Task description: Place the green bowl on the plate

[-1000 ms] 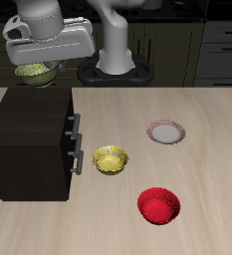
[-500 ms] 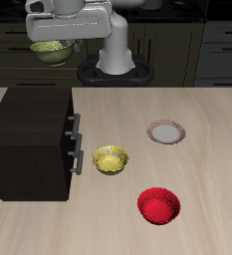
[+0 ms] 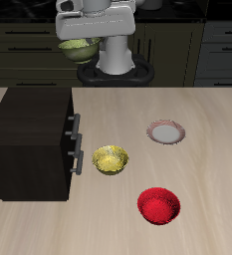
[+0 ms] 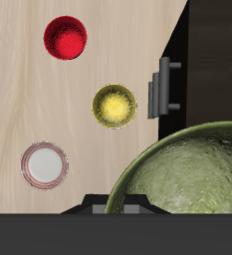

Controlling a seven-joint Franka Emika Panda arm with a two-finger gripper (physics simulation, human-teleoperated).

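High above the back of the table, my gripper (image 3: 80, 38) is shut on the green bowl (image 3: 78, 49), an olive, speckled, glossy bowl. The wrist view is filled at the lower right by that green bowl (image 4: 192, 174), seen from just above its rim; my fingertips are hidden there. The plate (image 3: 166, 131), white-grey with a reddish-brown rim, lies on the wooden table well away from the gripper, toward the far side of the table. In the wrist view the plate (image 4: 44, 163) shows far below.
A dark cabinet (image 3: 30, 144) with handles on its drawer fronts stands on the table below the gripper. A yellow bowl (image 3: 111, 159) sits beside the cabinet, and a red bowl (image 3: 158, 205) lies nearer the table's front edge.
The gripper has carried the green bowl sideways from above the cabinet's back edge toward the robot's base, staying high. Everything on the table kept its place.
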